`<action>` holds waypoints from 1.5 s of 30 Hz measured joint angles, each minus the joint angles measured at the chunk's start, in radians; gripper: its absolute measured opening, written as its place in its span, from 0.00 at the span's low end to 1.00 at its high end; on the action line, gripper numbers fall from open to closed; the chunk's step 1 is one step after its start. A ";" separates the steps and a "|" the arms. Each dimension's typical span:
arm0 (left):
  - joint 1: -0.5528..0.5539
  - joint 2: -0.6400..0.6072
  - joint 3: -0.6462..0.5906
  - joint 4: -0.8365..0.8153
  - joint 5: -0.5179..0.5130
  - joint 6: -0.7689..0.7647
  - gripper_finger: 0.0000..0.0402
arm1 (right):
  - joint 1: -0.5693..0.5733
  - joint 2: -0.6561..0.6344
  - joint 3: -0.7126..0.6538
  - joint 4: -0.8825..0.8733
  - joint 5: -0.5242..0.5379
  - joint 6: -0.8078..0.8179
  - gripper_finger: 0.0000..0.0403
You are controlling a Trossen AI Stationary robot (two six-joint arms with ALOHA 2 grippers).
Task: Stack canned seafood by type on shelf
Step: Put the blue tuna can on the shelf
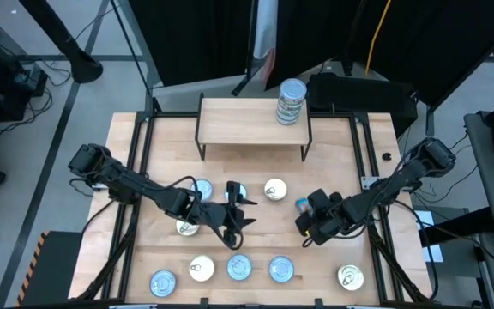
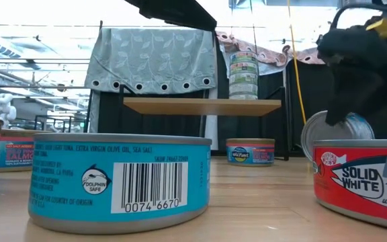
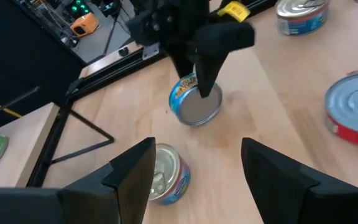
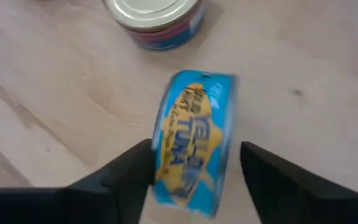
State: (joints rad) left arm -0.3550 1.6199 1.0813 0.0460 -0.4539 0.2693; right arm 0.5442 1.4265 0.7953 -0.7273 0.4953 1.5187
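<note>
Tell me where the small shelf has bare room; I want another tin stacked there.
The shelf is bare from its left end to the middle; its only load is a stack of tins at the right end. The table's front row of tins is crowded.

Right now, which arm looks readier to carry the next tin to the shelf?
The right arm, probably. Its fingers straddle a blue tin tipped on its edge, seemingly mid-grasp. The left fingers hang open above the table near another tin, holding nothing. The shelf already carries one stack.
</note>
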 joint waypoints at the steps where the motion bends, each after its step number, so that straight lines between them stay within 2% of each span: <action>1: 0.006 0.000 0.000 0.000 0.000 -0.001 0.59 | 0.000 0.000 0.015 -0.040 0.000 -0.011 0.52; 6: 0.033 0.000 0.000 0.000 0.003 -0.019 0.59 | -0.002 0.000 0.043 -0.151 -0.001 -0.076 0.33; 10: 0.042 0.000 0.000 -0.001 0.008 -0.028 0.59 | -0.006 0.001 0.044 -0.151 0.003 -0.144 0.29; 12: 0.042 0.000 0.000 0.000 0.008 -0.028 0.59 | -0.013 0.010 0.044 -0.155 0.008 -0.156 0.34; 18: 0.042 0.000 0.000 -0.001 0.009 -0.028 0.59 | -0.045 0.071 0.043 -0.175 -0.004 -0.217 0.60; 21: 0.043 0.000 0.000 -0.001 0.009 -0.028 0.59 | -0.062 0.104 0.043 -0.175 -0.003 -0.257 0.65; 25: 0.043 -0.001 0.000 -0.002 0.009 -0.029 0.59 | -0.077 0.118 0.043 -0.174 0.002 -0.301 0.58; 32: 0.058 -0.001 0.000 -0.002 0.014 -0.054 0.59 | -0.079 0.120 0.044 -0.162 -0.015 -0.341 0.29; 38: 0.092 -0.001 0.000 0.057 0.018 -0.107 0.59 | -0.079 0.120 0.123 -0.167 -0.031 -0.470 0.28; 41: 0.096 -0.005 0.000 0.091 0.085 -0.091 0.59 | -0.079 0.120 0.199 -0.176 -0.012 -0.595 0.28; 45: 0.085 -0.011 0.002 0.114 0.171 -0.040 0.60 | -0.078 0.119 0.297 -0.185 0.074 -0.773 0.34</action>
State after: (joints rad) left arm -0.2699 1.6089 1.0836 0.1597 -0.2830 0.2296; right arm 0.4665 1.5455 1.0927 -0.9125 0.5691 0.7454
